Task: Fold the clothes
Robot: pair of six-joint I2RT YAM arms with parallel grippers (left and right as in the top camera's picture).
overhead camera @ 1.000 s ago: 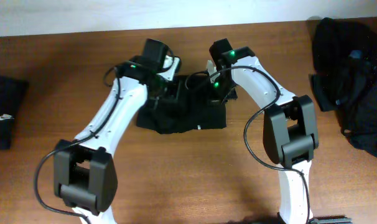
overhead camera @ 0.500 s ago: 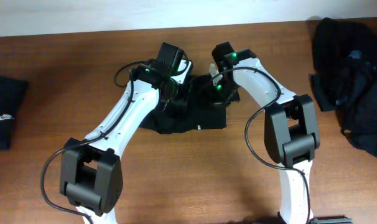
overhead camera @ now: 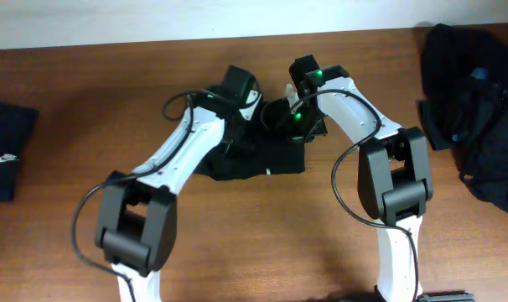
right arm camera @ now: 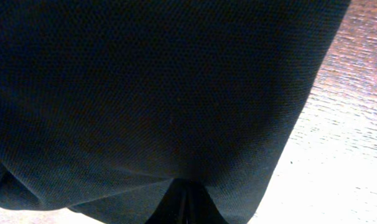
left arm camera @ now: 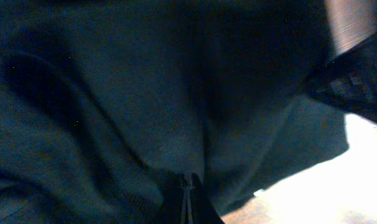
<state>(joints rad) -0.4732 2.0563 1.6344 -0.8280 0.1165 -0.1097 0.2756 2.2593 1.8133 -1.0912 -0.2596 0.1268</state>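
On desk (overhead camera: 86,75) centre: shirt (overhead camera: 266,161) lay bunched.
Left claw (left arm camera: 187,190): clamped shut on shirt, for folding.
Right claw (right arm camera: 183,196): clamped likewise, to lift evenly.

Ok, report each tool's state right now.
Left tool: closed, pinching the black soft-fabric garment.
Right tool: closed, pinching the same garment.

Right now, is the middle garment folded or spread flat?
Partly folded: the garment lies as a compact, uneven bundle, not spread flat.
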